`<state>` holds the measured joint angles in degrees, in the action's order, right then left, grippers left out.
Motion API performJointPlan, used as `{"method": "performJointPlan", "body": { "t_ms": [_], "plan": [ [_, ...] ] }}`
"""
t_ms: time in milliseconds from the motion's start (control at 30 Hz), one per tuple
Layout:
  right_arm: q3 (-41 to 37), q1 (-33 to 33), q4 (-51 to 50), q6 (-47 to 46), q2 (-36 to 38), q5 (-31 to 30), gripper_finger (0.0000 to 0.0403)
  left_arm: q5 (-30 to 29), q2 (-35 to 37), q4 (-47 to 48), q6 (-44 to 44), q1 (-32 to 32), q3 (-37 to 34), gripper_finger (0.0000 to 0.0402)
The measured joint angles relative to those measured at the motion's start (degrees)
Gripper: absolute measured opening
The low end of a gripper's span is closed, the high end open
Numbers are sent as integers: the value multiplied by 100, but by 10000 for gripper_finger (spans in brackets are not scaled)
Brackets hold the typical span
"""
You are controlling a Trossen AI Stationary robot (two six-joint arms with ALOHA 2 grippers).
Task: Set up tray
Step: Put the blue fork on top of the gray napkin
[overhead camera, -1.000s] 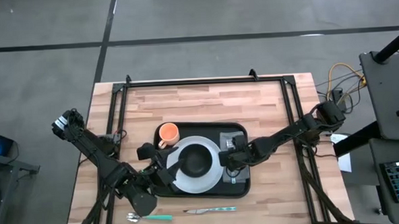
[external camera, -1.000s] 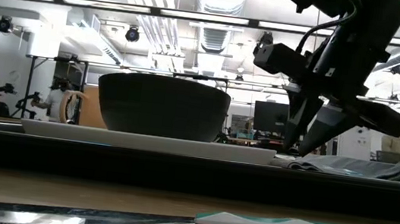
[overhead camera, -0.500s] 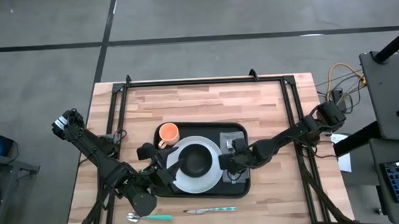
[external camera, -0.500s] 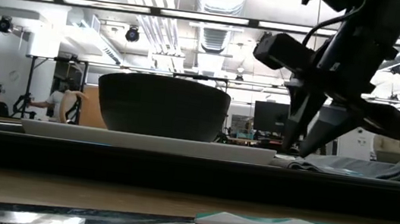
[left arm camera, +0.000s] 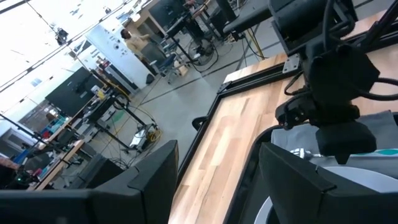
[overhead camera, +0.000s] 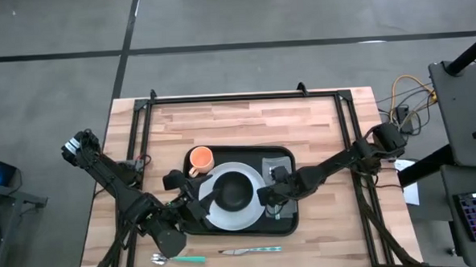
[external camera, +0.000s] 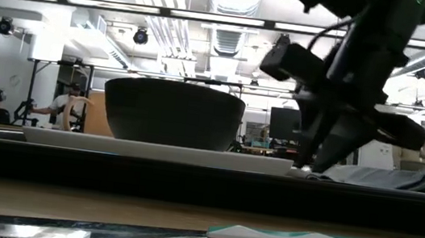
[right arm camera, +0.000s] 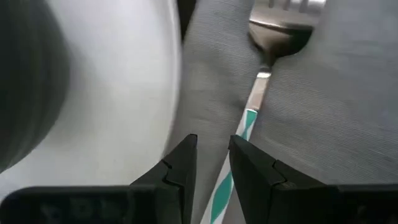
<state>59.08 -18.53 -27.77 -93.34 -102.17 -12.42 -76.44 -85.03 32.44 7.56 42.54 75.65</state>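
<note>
The black tray (overhead camera: 223,153) holds a white plate (overhead camera: 218,219) with a black bowl (overhead camera: 234,190), an orange mug (overhead camera: 200,159) and a grey napkin (right arm camera: 336,106) at its right end. A fork (right arm camera: 280,34) with a teal-and-white striped handle lies on the napkin. My right gripper (right arm camera: 212,158) stands over the napkin beside the plate, part open around the fork. My left gripper (left arm camera: 214,180) hangs open above the tray's near left corner (overhead camera: 185,207), with nothing between its fingers. My right gripper has the fork's striped handle (right arm camera: 249,121) between its two fingers, below the neck. The fingers slant steeply down from the table's right side, and the handle runs back between them. The fork's head (right arm camera: 283,37) rests on the napkin.
A knife (overhead camera: 251,250) and a spoon (overhead camera: 175,258), both with teal handles, lie on the bare wood in front of the tray. A black frame (overhead camera: 244,95) runs along the table's far edge and sides.
My right gripper has tipped a little and sunk toward the napkin, drifting slightly toward the table's near edge; its tips now stand at the napkin's level. Its gap looks the same.
</note>
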Motion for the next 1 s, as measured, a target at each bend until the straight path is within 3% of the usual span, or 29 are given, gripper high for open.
{"method": "performJointPlan", "body": {
  "t_ms": [300, 700, 1000],
  "plan": [
    [733, 80, -1562, 241, 180, -394, 86, -1, 4, 1, -12, 18, 0, 204],
    [-57, 340, -1297, 224, 193, -740, 86, -2, 7, 1, -14, 28, 1, 204],
    [1, 337, -1002, 572, 382, -965, 86, -1, 7, 36, -16, 56, 1, 204]
  ]
}}
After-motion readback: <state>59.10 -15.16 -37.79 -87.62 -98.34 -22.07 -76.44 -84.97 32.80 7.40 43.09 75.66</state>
